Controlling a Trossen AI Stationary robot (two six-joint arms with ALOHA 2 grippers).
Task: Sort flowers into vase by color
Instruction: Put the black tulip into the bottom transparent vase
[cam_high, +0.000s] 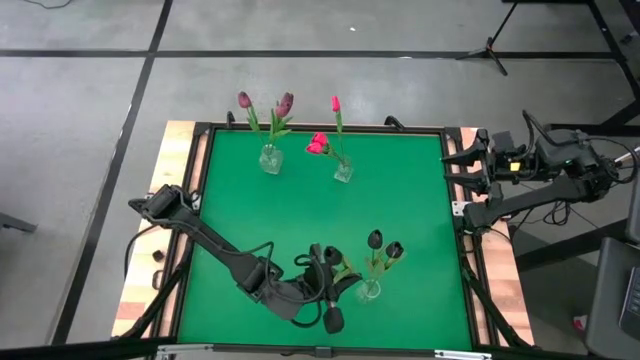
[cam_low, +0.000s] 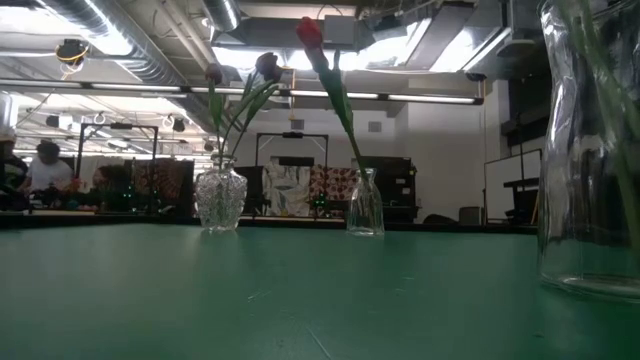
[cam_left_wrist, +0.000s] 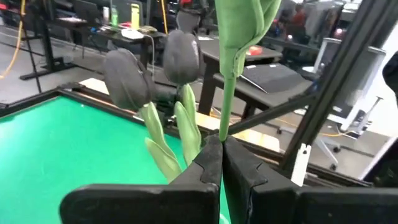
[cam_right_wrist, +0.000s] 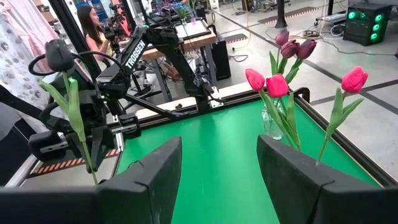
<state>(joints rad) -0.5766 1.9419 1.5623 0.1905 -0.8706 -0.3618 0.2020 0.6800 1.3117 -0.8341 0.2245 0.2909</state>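
Worktop: a green worktop (cam_high: 250, 210) with a black frame and wooden side strips, carrying three glass vases.
Left hand: the left hand (cam_left_wrist: 222, 152) is raised at the near edge of the worktop, just beside the near vase; its two dark fingers (cam_left_wrist: 208, 163) are pressed together on a green stem (cam_left_wrist: 227, 93) that stands upright between them.
Held flower: only the stem and a folded green leaf of it show in the left wrist view; the head runs out of that picture, so its colour cannot be told there.
Near vase: a clear glass vase (cam_high: 369, 290) near the front edge, right of the left hand, with two near-black flowers (cam_high: 384, 245) leaning out of it; the same two dark buds (cam_left_wrist: 152, 68) show just behind the clamped stem.
Far left vase: a round cut-glass vase (cam_high: 269, 159) at the far side holds the dusky purple flowers (cam_high: 265, 103).
Far middle vase: a slim glass vase (cam_high: 343, 172) just right of it holds the bright pink flowers (cam_high: 325, 130), one tall and upright, the others lower and tilted to the left.
Right hand: the right hand (cam_right_wrist: 217, 168) waits off the right edge of the worktop, its fingers apart with nothing between them.
Room: a person (cam_right_wrist: 93, 28) sits at a desk beyond the far side in the right wrist view.
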